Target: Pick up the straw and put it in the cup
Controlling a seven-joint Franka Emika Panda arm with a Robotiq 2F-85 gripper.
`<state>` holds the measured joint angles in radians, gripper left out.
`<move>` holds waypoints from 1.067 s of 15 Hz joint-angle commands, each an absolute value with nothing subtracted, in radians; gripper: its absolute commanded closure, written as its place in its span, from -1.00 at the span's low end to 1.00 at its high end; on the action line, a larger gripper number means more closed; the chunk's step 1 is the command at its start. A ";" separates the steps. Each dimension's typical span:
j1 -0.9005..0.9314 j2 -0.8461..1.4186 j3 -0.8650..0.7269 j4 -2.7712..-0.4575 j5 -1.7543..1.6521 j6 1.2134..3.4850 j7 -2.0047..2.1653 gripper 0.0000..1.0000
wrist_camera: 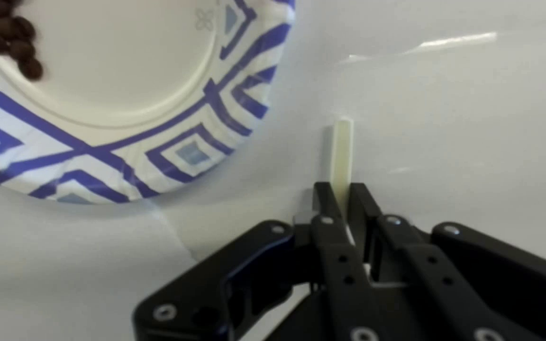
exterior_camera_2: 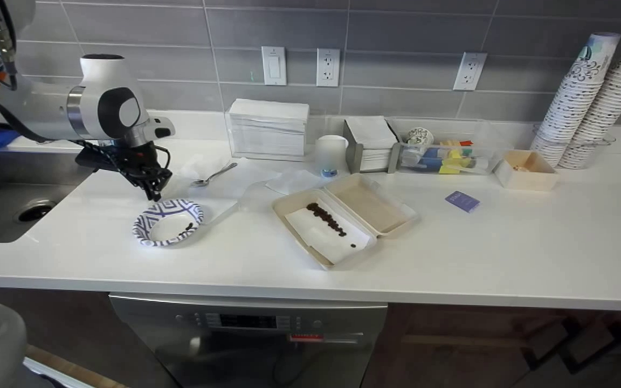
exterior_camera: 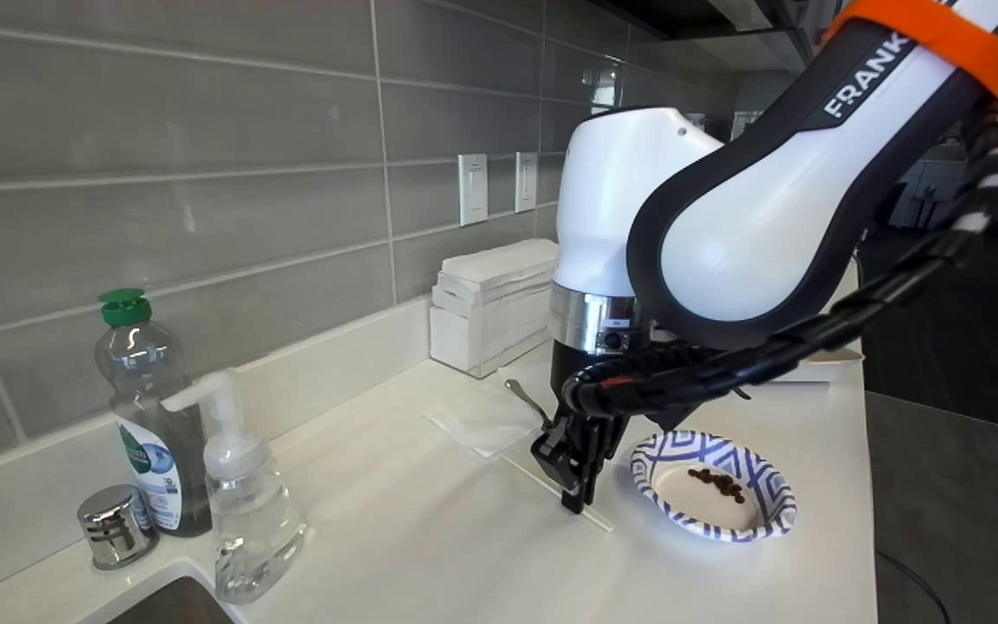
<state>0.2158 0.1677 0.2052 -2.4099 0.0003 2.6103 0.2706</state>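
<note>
At the white countertop, the gripper has both fingertips clamped on the pale straw, whose free end points to twelve o'clock in the wrist view. In an exterior view, the white paper cup is toward three o'clock from the gripper.

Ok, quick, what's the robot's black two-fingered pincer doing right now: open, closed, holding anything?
Black two-fingered pincer: closed on the long thin pale-yellow straw.
</note>
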 commanded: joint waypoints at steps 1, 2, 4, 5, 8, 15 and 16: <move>0.240 0.061 0.214 -2.476 0.013 2.691 0.287 0.94; 0.244 0.028 0.211 -2.492 -0.002 2.721 0.302 0.94; 0.241 -0.030 0.203 -2.518 -0.037 2.757 0.342 0.94; 0.234 -0.059 0.201 -2.534 -0.054 2.784 0.364 0.94; 0.192 -0.153 0.200 -2.577 -0.119 2.821 0.441 0.94; -0.012 -0.352 0.183 -2.625 -0.335 2.802 0.616 0.94; -0.030 -0.363 0.169 -2.620 -0.329 2.794 0.609 0.94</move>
<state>0.0391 -0.2866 0.1809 -2.5865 -0.2759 2.8013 0.5649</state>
